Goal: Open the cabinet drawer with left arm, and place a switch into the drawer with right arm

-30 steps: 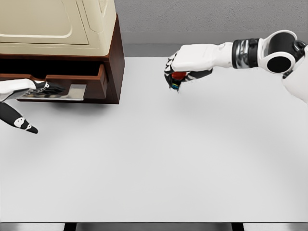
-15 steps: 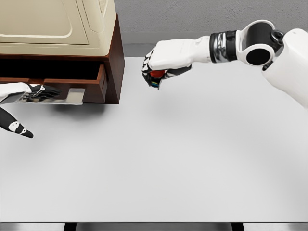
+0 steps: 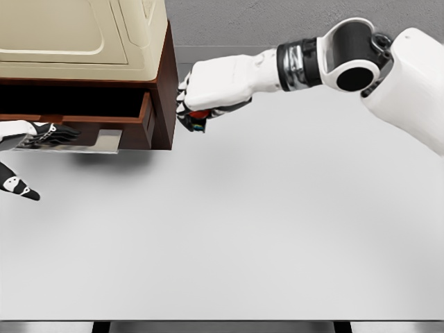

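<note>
While curled tight under the right hand (image 3: 211, 87), fingers (image 3: 186, 114) around the switch (image 3: 198, 116), just beside the cabinet (image 3: 165, 90).

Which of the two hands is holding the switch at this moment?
The right hand, reaching from the picture's right toward the cabinet, grips the red switch in curled fingers. The left hand sits at the open drawer instead.

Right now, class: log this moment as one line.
drawer: open | left hand: on drawer handle | right hand: holding switch beside cabinet, not yet inside
</note>
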